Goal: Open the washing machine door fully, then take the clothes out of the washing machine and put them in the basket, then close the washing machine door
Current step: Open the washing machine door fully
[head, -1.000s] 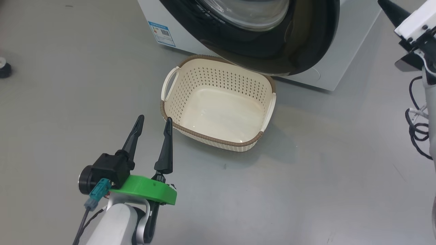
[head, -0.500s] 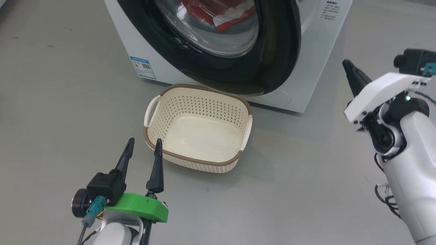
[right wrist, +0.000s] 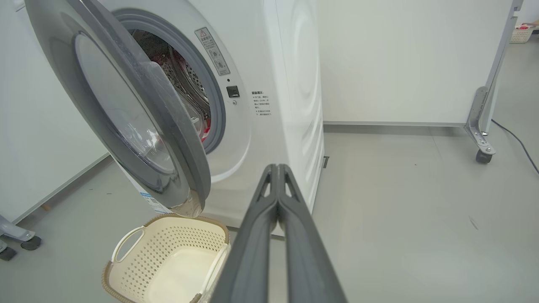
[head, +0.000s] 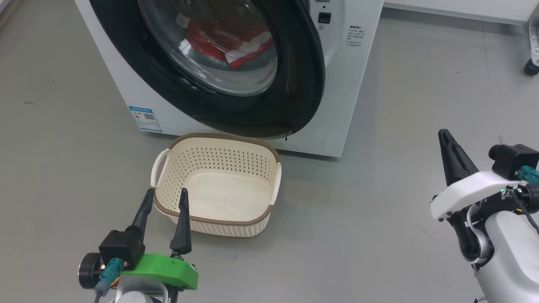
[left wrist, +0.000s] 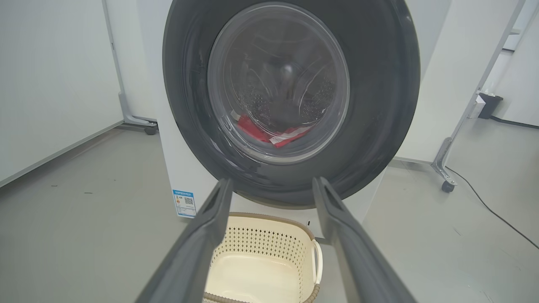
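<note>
The washing machine (head: 345,75) (right wrist: 290,105) stands ahead with its door (head: 294,84) (left wrist: 379,105) (right wrist: 126,109) swung partly open, black rim around a clear glass bowl. Red clothes (head: 214,42) (left wrist: 261,130) with a white stripe lie in the drum, seen through the glass. The empty cream basket (head: 217,185) (left wrist: 261,265) (right wrist: 164,261) sits on the floor under the door. My left gripper (head: 165,198) (left wrist: 271,185) is open, just short of the basket's near left rim. Off to the right, away from the machine, my right gripper (head: 443,134) (right wrist: 277,168) is shut on nothing.
Grey floor surrounds the machine. A blue label sticker (head: 145,118) (left wrist: 184,203) marks its lower left front. White wheeled partition panels stand behind, with castors (right wrist: 484,156) (left wrist: 447,186) and a black cable (left wrist: 488,206) on the floor to the right.
The head camera has tilted up, so more of the machine and the clothes show. My right arm has come further into the picture; the left gripper keeps its opening.
</note>
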Controlling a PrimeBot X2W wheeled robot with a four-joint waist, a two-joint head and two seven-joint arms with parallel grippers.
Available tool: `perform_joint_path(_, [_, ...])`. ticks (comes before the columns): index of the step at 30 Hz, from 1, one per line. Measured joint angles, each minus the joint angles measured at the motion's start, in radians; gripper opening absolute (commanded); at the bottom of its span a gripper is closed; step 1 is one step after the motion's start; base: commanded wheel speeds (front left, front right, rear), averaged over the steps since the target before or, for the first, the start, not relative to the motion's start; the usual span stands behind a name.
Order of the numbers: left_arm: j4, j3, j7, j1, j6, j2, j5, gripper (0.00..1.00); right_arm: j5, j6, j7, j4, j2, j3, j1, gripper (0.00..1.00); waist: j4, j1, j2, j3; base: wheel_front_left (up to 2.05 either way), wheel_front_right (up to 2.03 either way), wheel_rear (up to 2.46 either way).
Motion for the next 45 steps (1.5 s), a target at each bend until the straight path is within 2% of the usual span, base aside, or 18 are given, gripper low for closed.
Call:
perform_joint_path(1, [-0.001, 0.004, 0.000, 0.004, 0.000, 0.000, 0.001, 1.00, -0.013, -0.008, -0.016, -0.009, 0.000, 0.002, 0.015, 0.00, -0.007, 0.0000, 0.0000, -0.004, 0.00, 0.00, 0.00])
perform_joint_path(2, [-0.001, 0.007, 0.000, 0.008, 0.000, 0.001, 0.003, 1.00, -0.033, -0.021, -0.034, -0.018, -0.001, 0.002, 0.029, 0.27, -0.013, 0.0000, 0.0000, -0.008, 0.00, 0.00, 0.00])
perform_joint_path(4, [-0.002, 0.012, 0.000, 0.010, 0.000, 0.001, 0.003, 1.00, -0.049, -0.046, -0.077, -0.035, 0.001, -0.011, 0.055, 1.00, -0.025, 0.0000, 0.0000, -0.015, 0.00, 0.00, 0.00])
perform_joint_path(6, [-0.005, 0.013, 0.000, 0.010, 0.000, 0.002, 0.006, 1.00, -0.049, -0.066, -0.104, -0.046, 0.004, -0.025, 0.081, 1.00, -0.035, 0.0000, 0.0000, -0.021, 0.00, 0.00, 0.00])
perform_joint_path(13, [-0.017, 0.029, 0.000, 0.014, 0.000, 0.002, 0.015, 1.00, -0.060, -0.101, -0.119, -0.080, 0.028, -0.019, 0.168, 1.00, -0.063, 0.0000, 0.0000, -0.026, 0.00, 0.00, 0.00])
perform_joint_path(25, [-0.017, 0.039, 0.000, 0.014, -0.004, 0.002, 0.016, 1.00, -0.092, -0.135, -0.137, -0.170, 0.042, -0.034, 0.257, 1.00, -0.072, 0.0000, 0.0000, -0.023, 0.00, 0.00, 0.00])
perform_joint_path(45, [-0.018, 0.040, 0.000, 0.015, -0.006, 0.002, 0.016, 1.00, -0.110, -0.151, -0.139, -0.265, 0.054, -0.055, 0.321, 1.00, -0.081, 0.0000, 0.0000, -0.018, 0.00, 0.00, 0.00])
